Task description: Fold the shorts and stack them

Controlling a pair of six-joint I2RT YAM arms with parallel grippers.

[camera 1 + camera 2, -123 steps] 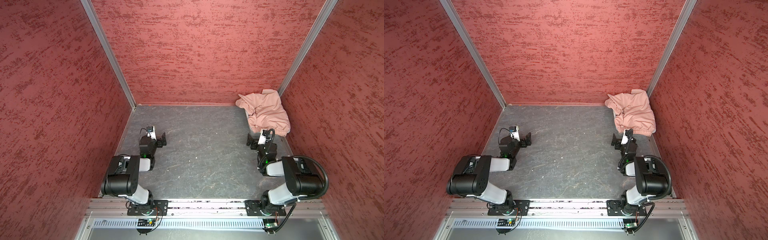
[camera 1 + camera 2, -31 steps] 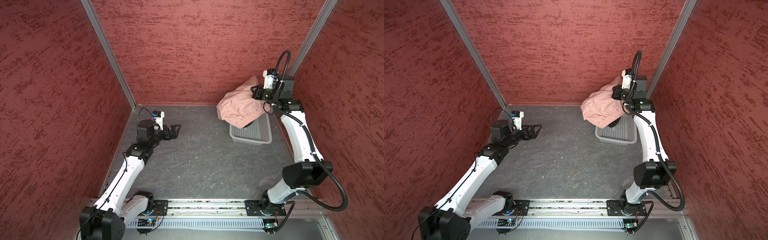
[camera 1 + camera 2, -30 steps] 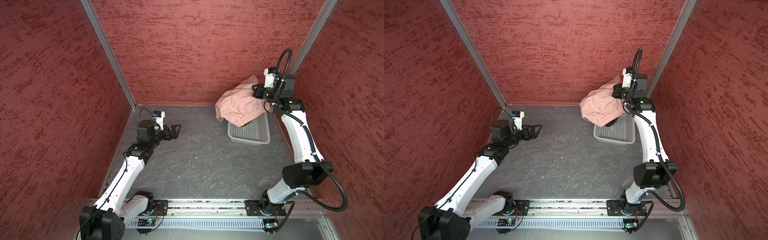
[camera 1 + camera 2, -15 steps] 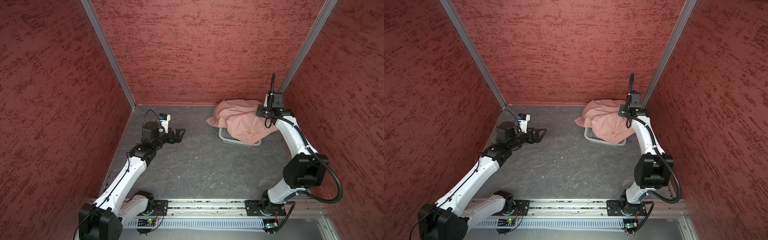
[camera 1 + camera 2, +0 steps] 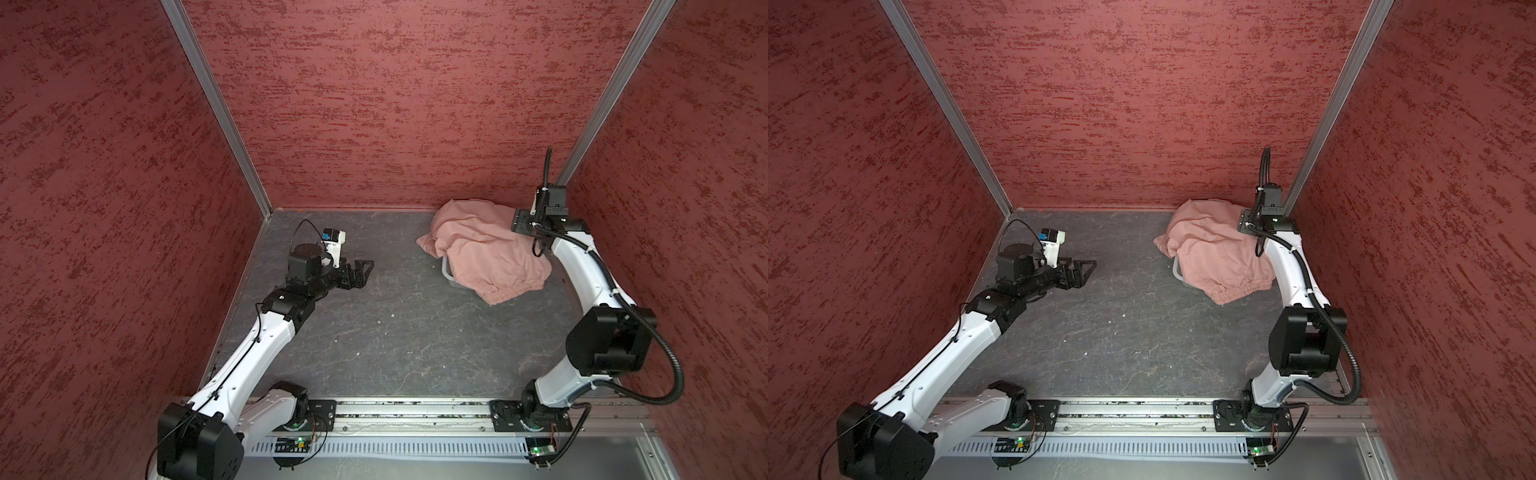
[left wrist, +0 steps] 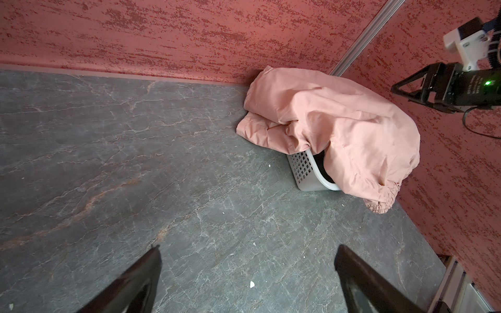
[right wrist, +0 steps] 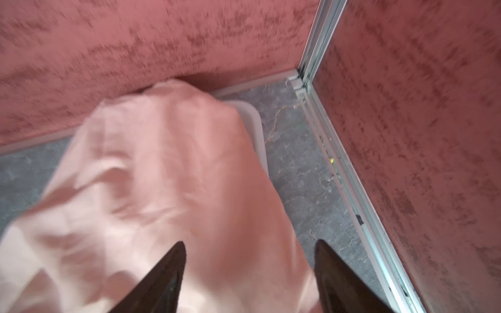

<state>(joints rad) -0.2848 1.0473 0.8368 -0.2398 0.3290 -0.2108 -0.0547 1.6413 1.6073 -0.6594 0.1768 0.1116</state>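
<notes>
This is looking like a robot laboratory cell. Red textured walls [image 5: 374,104] with aluminium corner strips [image 5: 217,108] are enclosing a grey marbled table [image 5: 395,340]. A left arm [image 5: 266,336] and a right arm [image 5: 582,266] are standing on a metal rail [image 5: 407,415].

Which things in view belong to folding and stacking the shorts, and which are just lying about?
Job: pink shorts, draped over the white basket; left gripper, open and empty; right gripper, open above the shorts.
Lying about: white basket, perforated; grey table; red walls. A dark shape inside the basket is too hidden to name.
</notes>
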